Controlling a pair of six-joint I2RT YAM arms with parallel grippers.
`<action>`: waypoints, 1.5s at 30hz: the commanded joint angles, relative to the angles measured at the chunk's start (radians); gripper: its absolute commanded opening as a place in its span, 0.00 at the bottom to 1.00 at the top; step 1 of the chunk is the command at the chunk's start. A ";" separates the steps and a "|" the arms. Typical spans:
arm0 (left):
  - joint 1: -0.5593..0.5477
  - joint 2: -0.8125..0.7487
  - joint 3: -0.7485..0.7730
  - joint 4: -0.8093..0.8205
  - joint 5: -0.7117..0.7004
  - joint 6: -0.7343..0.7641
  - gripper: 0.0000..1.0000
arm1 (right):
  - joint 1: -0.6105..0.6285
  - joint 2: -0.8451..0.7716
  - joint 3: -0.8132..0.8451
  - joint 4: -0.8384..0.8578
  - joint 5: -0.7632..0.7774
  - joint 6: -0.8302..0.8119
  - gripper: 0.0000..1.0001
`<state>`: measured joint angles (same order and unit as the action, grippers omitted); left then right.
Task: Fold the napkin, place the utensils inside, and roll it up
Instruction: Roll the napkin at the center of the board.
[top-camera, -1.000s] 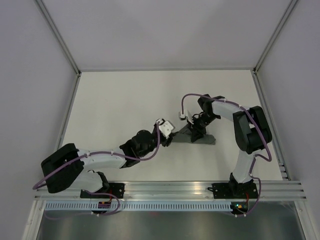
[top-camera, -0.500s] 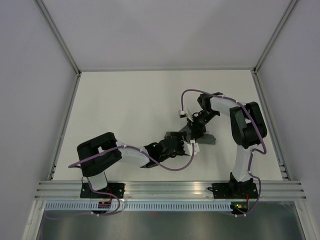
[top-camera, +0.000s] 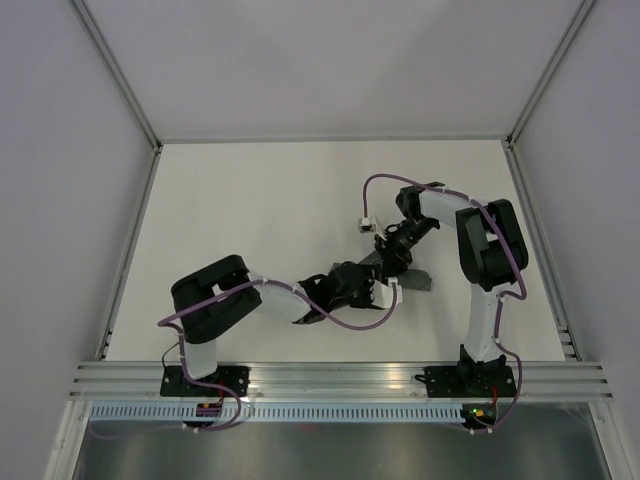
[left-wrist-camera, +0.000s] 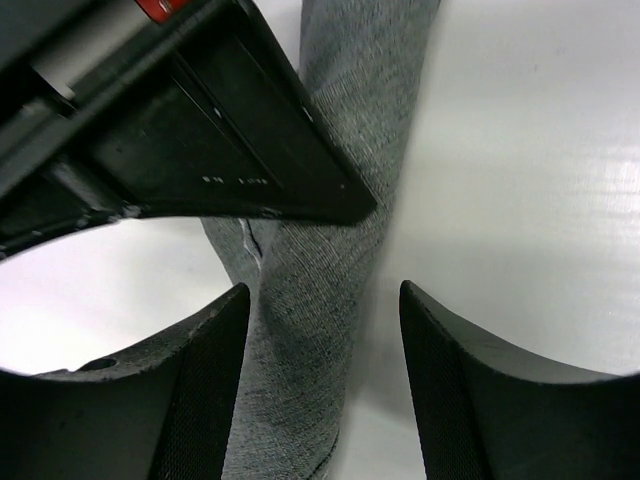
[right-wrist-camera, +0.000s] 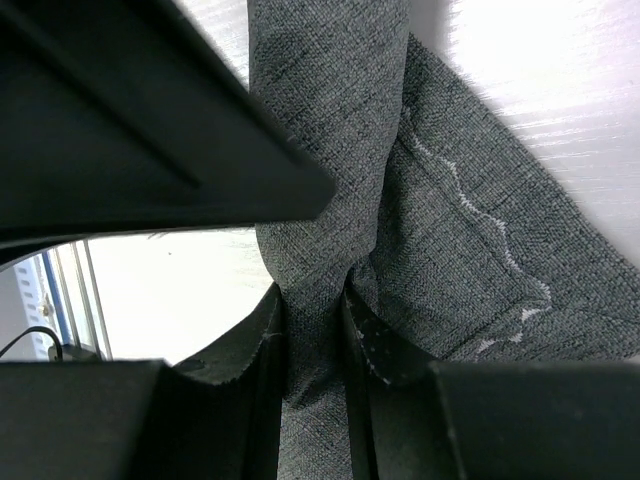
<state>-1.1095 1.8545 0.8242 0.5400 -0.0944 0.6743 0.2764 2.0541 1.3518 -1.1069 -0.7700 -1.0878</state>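
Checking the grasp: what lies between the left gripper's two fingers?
The grey napkin, bundled narrow, runs through the gap; the left wrist view shows it.

Nothing legible appears in any view. A few tiny pale marks sit on the black housing (left-wrist-camera: 230, 150) in the left wrist view, too small to read.

The pale, matte table (top-camera: 250, 200) carries a dark grey napkin (top-camera: 414, 281). It is bunched into a narrow rolled strip right of centre, with a pale stitched line showing.
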 joint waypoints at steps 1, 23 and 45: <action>0.016 0.023 0.042 -0.040 0.067 -0.011 0.66 | -0.003 0.080 -0.029 0.009 0.147 -0.026 0.13; 0.091 0.098 0.174 -0.357 0.275 -0.159 0.06 | -0.019 0.074 0.006 -0.005 0.098 -0.012 0.39; 0.189 0.150 0.334 -0.673 0.559 -0.286 0.02 | -0.374 -0.159 0.139 -0.155 -0.273 -0.035 0.68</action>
<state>-0.9352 1.9495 1.1309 0.0593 0.3420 0.4858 -0.0269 1.9732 1.4734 -1.1988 -0.9012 -1.0451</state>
